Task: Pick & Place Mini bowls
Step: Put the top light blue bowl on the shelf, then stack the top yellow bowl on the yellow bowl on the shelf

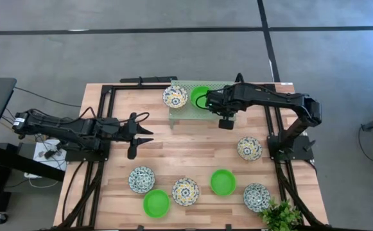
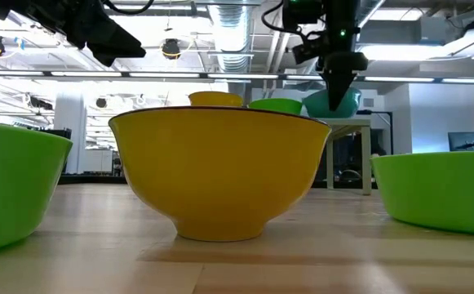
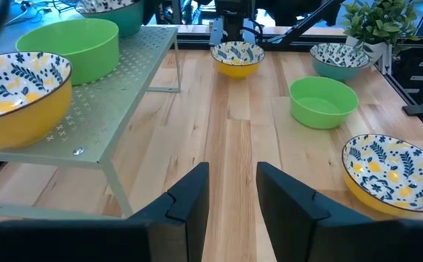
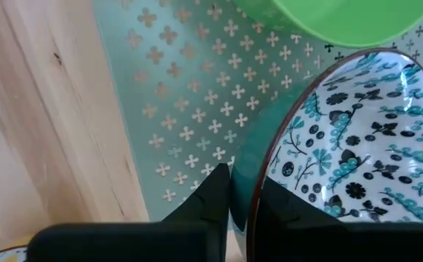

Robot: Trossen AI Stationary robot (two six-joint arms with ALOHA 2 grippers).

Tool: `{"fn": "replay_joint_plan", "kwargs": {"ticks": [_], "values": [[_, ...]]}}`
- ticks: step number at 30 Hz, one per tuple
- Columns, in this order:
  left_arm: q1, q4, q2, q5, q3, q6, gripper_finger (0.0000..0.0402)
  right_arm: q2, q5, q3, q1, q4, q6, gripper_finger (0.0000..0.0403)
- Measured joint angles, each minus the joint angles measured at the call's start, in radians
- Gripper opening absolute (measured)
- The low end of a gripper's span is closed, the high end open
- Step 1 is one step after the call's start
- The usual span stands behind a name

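**Placing a teal-patterned mini bowl on the perforated rack**

Nearest the right wrist camera, my right gripper (image 4: 239,195) has its two dark fingers pinched on the rim of a teal-patterned mini bowl (image 4: 357,138), one finger inside the wall and one outside. The bowl hangs tilted over the pale green perforated rack (image 4: 189,94). A plain green mini bowl (image 4: 335,18) already sits on that rack, close to the held one.

From above, the right gripper (image 1: 225,122) is at the rack's front edge near the table's far side. A yellow-centred patterned bowl (image 1: 174,96) also occupies the rack. I cannot tell whether the held bowl's foot touches the rack.

My left gripper (image 3: 231,191) waits over bare wood at the table's left side, fingers parted by a narrow gap and holding nothing.

Remaining on the wooden table (image 1: 192,144) are six mini bowls: four patterned and two plain green. A leafy plant (image 1: 280,215) stands at the near right corner.

Assessment: the step in hand is setting down, and the task looks roughly a third complete. To do it well, I should level the bowl before lowering, keep its rim off the green neighbour, confirm the foot is seated on the rack, then release and lift straight up. Releasing while tilted risks the bowl rolling off the rack's edge.
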Motion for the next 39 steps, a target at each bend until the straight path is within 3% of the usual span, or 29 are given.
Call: {"fn": "replay_joint_plan", "kwargs": {"ticks": [15,21,27,34,39], "values": [[0.0,0.0,0.0,0.0,0.0,0.0,0.0117,0.0,0.0,0.012,0.02,-0.009,-0.005,0.0089],[0.0,0.0,0.0,0.0,0.0,0.0,0.0117,0.0,0.0,0.112,0.07,-0.075,0.009,0.0115],[0.0,0.0,0.0,0.0,0.0,0.0,0.0117,0.0,-0.002,0.233,0.144,-0.161,0.157,0.0136],[0.0,0.0,0.0,0.0,0.0,0.0,0.0117,-0.001,-0.172,0.232,0.248,-0.293,0.434,0.0143],[0.0,0.0,0.0,0.0,0.0,0.0,0.0117,-0.005,-0.253,0.144,0.343,-0.303,0.484,0.0136]]}}
